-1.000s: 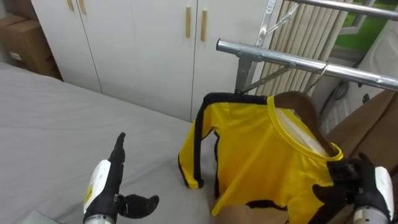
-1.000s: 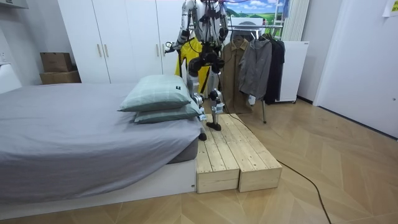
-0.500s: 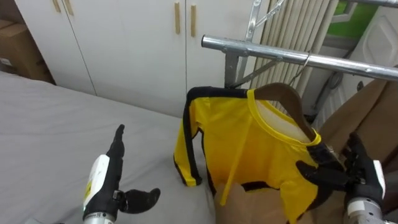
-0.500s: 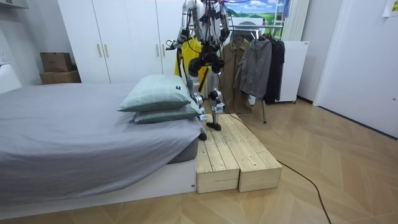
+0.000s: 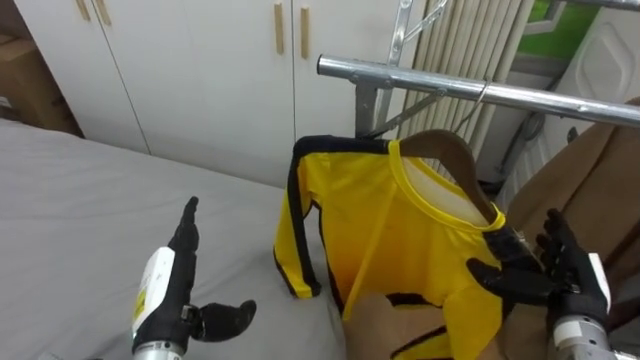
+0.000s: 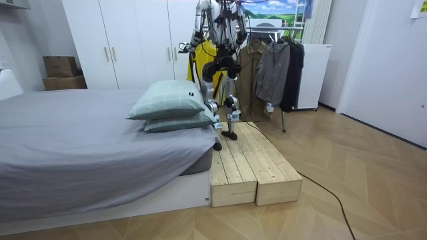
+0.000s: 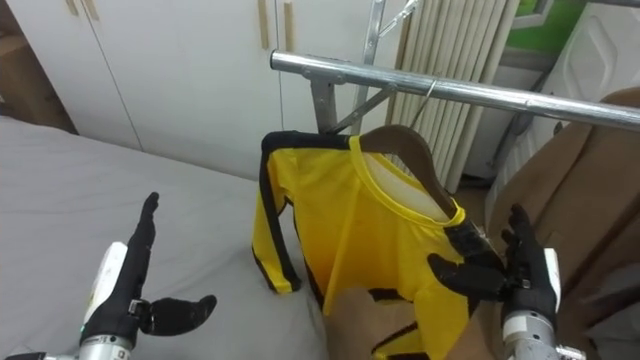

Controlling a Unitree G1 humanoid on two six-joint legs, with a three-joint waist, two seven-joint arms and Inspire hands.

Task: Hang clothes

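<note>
Yellow shirt (image 5: 390, 240), with black trim on shoulder and sleeve, hangs on a wooden hanger (image 5: 452, 150). Its hook sits over the metal rail (image 5: 420, 78). The near sleeve droops down over the edge of the grey bed (image 5: 80, 210). Right hand (image 5: 560, 275) is at the shirt's far shoulder, fingers spread wide and not gripping. Left hand (image 5: 170, 290) is low over the bed, fingers straight, thumb out, holding nothing. Brown coat (image 5: 590, 190) hangs just beside the shirt. Robot stands on the wooden platform (image 6: 250, 163) by the bed.

Bedroom: bed (image 6: 73, 140) w/ pillows (image 6: 168, 100), wardrobe (image 6: 120, 40), clothes rail (image 5: 420, 82).
</note>
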